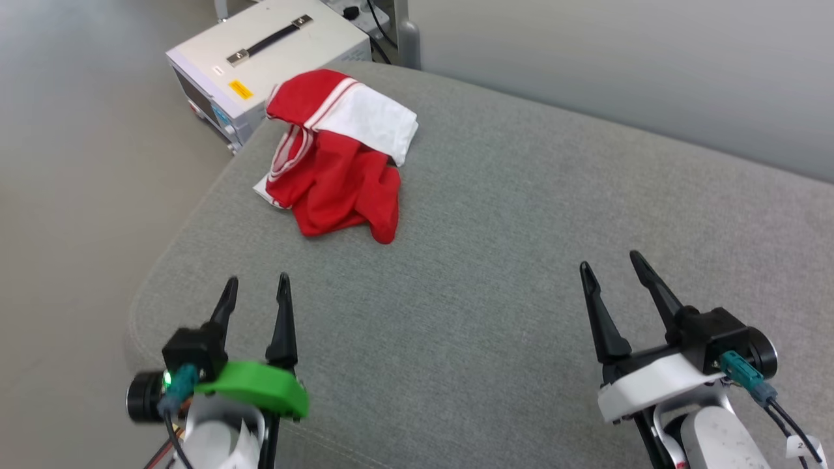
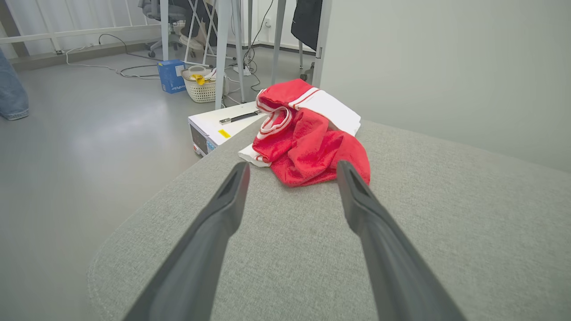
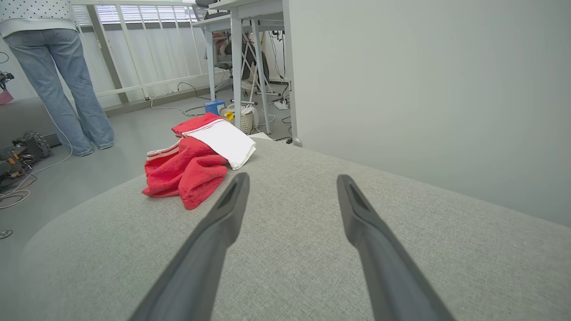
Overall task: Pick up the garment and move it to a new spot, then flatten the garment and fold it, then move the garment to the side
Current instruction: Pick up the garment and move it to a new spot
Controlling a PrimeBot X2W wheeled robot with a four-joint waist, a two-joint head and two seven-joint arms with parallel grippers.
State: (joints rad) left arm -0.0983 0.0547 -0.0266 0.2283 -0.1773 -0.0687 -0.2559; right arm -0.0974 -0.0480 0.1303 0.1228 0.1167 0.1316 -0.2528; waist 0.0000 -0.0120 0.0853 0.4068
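Lying in a crumpled heap, the red jersey shirt with white sleeves and red-and-white striped trim (image 1: 332,176) is seen near the far left corner of the big grey padded seat (image 1: 495,260), close to its rounded edge. It is bunched up, and one white sleeve is flopped over the top. No numbers can be made out on it.

The left hand (image 1: 257,280), with its two long dark fingers, is seen over the near left part of the seat. Its fingers are spread wide apart and nothing is held in it. The right hand (image 1: 610,260) is seen over the near right part. Its fingers are spread wide too, and nothing is held there either. Both hands are well apart from the shirt, though the left one is nearer and is pointed at it.

A pale box with a black handle (image 1: 267,58) is seen on the floor just beyond the shirt. A person in blue jeans (image 3: 58,67) is seen standing farther off.

None of the job looks done. The shirt has not been picked up. It must be lifted, put down in a new spot, spread flat, folded, and then moved to the side. The first step seems only about to be started.
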